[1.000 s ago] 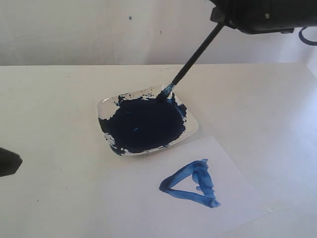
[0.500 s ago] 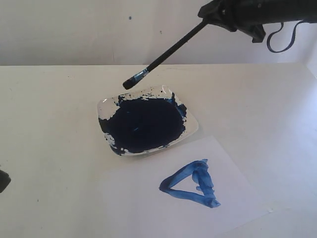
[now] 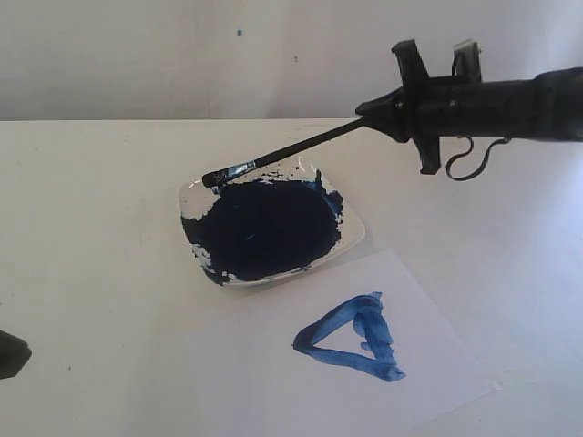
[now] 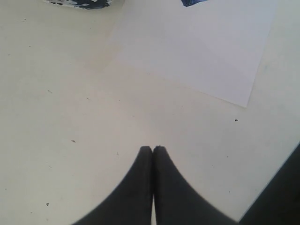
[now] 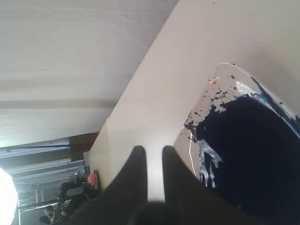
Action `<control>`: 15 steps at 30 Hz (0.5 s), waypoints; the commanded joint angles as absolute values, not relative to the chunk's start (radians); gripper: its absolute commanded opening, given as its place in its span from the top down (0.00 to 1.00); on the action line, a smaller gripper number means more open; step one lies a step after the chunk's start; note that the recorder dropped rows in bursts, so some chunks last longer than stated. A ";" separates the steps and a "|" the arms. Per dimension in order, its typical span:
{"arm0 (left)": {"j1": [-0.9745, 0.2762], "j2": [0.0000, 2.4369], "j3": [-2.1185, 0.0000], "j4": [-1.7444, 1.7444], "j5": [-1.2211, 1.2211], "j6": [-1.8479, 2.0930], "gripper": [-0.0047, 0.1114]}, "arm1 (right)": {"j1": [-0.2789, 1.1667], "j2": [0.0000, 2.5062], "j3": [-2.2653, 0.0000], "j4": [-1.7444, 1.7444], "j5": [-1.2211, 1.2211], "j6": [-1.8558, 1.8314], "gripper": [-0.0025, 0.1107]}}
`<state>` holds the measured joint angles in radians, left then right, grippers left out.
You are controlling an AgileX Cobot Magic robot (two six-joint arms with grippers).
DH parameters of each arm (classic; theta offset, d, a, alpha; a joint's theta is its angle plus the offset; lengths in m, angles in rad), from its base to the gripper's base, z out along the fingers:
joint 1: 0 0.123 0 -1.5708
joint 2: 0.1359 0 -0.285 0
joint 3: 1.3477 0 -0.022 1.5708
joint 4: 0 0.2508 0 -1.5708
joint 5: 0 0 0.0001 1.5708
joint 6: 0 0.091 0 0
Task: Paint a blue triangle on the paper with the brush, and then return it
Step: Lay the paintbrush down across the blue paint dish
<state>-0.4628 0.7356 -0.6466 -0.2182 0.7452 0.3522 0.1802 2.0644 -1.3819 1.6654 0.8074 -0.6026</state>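
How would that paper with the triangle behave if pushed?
The paper looks thin and flat, so it would probably slide easily on the smooth table and buckle rather than stay stiff. The blue triangle looks thickly painted, so it may smear.

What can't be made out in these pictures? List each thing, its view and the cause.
1. Exterior view: whether the brush tip touches the dish rim; one angle cannot settle it.
2. Right wrist view: only the dark end of the brush handle shows between the fingers, so the bristles are unseen.
3. Left wrist view: the triangle and dish are cut by the picture's edge.
4. Exterior view: the left gripper is cut by the edge.
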 commanded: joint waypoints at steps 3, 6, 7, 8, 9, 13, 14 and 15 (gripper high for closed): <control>-0.461 0.728 -0.640 -0.248 0.752 0.343 0.96 | 0.174 2.153 -1.384 1.741 0.839 -0.651 0.98; -0.461 0.728 -0.640 -0.263 0.752 0.343 0.96 | 0.174 2.181 -1.384 1.741 0.834 -0.653 0.98; -0.461 0.728 -0.640 -0.267 0.752 0.343 0.96 | 0.174 2.189 -1.384 1.741 0.832 -0.653 0.98; -0.461 0.728 -0.640 -0.269 0.752 0.343 0.96 | 0.174 2.197 -1.384 1.741 0.824 -0.653 0.98; -0.461 0.728 -0.640 -0.269 0.752 0.343 0.96 | 0.174 2.203 -1.384 1.741 0.817 -0.653 0.98; -0.461 0.728 -0.640 -0.269 0.750 0.343 0.96 | 0.174 2.218 -1.384 1.741 0.800 -0.653 0.98; -0.461 0.728 -0.640 -0.269 0.750 0.343 0.96 | 0.174 2.220 -1.384 1.741 0.799 -0.653 0.98; -0.461 0.728 -0.640 -0.269 0.750 0.343 0.96 | 0.174 2.225 -1.384 1.741 0.792 -0.653 0.98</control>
